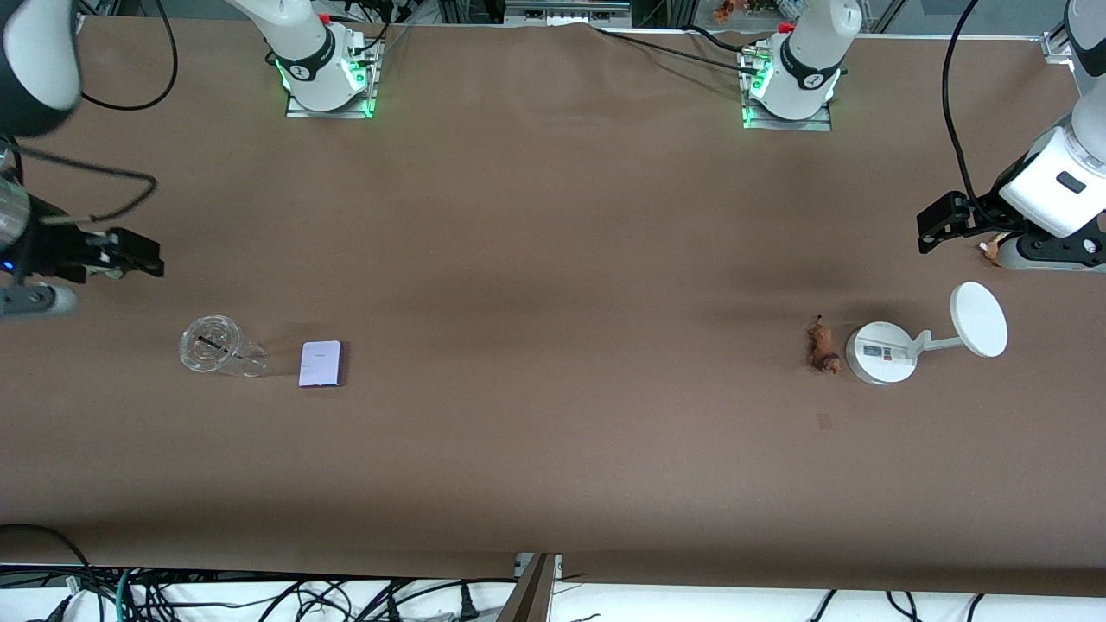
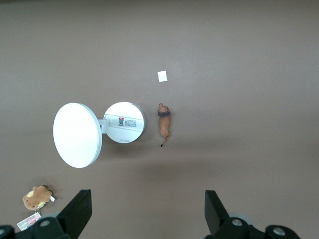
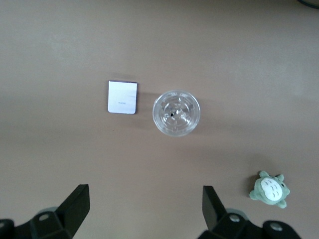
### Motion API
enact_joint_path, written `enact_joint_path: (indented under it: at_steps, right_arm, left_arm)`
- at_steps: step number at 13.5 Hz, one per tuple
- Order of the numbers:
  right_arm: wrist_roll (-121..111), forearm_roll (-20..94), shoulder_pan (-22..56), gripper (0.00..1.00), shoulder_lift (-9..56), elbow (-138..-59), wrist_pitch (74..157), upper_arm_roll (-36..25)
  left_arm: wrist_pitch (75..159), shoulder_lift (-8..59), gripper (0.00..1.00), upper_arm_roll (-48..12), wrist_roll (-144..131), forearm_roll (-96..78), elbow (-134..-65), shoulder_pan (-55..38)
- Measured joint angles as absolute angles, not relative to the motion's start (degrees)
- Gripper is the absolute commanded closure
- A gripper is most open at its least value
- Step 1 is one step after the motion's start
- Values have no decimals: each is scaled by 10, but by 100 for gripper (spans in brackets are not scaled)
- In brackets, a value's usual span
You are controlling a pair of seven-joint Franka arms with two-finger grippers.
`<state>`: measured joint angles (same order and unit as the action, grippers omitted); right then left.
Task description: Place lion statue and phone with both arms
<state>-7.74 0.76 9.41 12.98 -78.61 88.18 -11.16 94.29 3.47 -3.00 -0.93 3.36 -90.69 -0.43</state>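
Both grippers hover open, partly cut off: left gripper (image 2: pixel 147 211), right gripper (image 3: pixel 144 211).

Robotics lab — two arm bases (image 1: pixel 327 65) bolted to a brown-covered table (image 1: pixel 553 484), green status lights lit; loose cables (image 1: pixel 346 600) trail along the table's edge — aluminium framing past the bases.

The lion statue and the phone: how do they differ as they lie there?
The lion statue is a slim orange-brown figurine; the phone is a flat pale lavender rectangle, and larger. The lion lies beside the white stand at the left arm's end; the phone lies beside the clear cup at the right arm's end. Neither is held.
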Motion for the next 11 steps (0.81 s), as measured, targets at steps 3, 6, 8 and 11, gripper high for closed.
enact_joint_path:
  at_steps: [3,6,8,11]
  right_arm:
    - [-78,5,45,0,68,-836,881,-70]
    - [-20,4,27,0,47,-863,875,-34]
    - [-4,2,26,0,50,-866,874,-30]
    - [-7,2,22,0,54,-866,874,-31]
  left_arm:
    - [943,35,0,-30,-9,34,-907,-5]
    - [942,35,0,-30,-9,34,-907,-5]
    - [942,35,0,-30,-9,34,-907,-5]
    - [942,35,0,-30,-9,34,-907,-6]
